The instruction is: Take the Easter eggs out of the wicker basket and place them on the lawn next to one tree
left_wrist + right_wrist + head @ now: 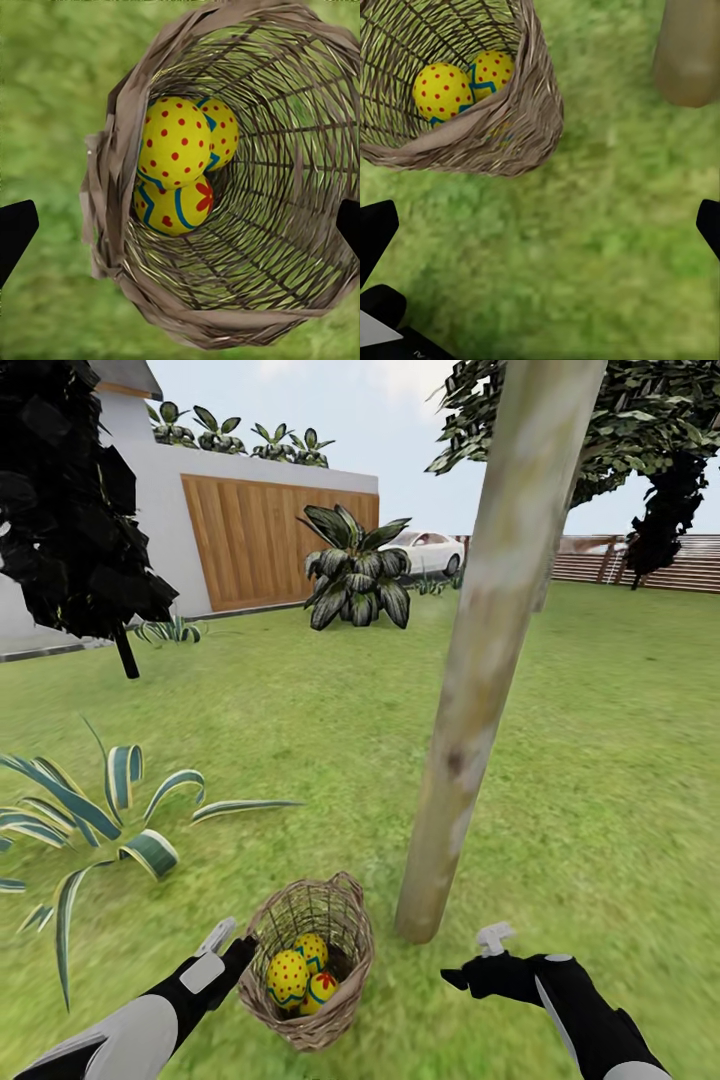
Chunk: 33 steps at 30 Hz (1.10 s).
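Note:
The wicker basket (318, 1020) stands on the lawn (300, 760) just left of the foot of the tree (480, 680), a pale leaning trunk. Three Easter eggs lie inside: a dotted one (287, 978), one behind it (313, 949) and one with a red flower (323, 989). My left gripper (228, 945) hovers at the basket's left rim, open and empty. In the left wrist view the eggs (175, 142) sit deep in the basket (292, 247) between the spread fingertips (15, 234). My right gripper (475, 958) is open over grass, right of the trunk base (690, 56).
A striped agave (100, 810) spreads on the left, close to the left arm. A black-leaved tree (70, 510) stands at the far left, a leafy plant (355, 575) before a wooden gate (260, 535). Open grass (620, 780) stretches right.

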Motion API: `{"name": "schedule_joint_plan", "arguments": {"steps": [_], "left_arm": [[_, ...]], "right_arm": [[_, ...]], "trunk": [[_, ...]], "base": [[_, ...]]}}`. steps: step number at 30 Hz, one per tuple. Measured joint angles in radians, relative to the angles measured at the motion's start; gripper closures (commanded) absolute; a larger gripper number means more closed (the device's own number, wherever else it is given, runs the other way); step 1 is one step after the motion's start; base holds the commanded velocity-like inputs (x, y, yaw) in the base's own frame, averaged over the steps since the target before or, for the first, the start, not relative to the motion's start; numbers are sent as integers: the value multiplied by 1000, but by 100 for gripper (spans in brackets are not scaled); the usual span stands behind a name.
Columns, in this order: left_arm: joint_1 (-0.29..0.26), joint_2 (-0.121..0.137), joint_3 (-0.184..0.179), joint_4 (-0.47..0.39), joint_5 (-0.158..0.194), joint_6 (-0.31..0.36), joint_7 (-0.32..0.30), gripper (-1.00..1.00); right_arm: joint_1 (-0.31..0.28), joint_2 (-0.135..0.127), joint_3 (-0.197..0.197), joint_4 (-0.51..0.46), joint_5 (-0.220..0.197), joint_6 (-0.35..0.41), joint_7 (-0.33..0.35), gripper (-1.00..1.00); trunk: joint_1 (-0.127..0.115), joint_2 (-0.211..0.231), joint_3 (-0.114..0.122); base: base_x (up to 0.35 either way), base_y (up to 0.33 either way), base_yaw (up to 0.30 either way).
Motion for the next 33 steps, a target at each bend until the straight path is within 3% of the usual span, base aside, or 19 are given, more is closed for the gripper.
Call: {"name": "schedule_joint_plan", "arguments": {"steps": [33], "left_arm": [[3,1,0,0,0,0,0,-100]], "right_arm": [[0,0,-1,1,0,-6,-3,-100]], "trunk": [[0,0,-40]], "base": [[0,0,179]]}}
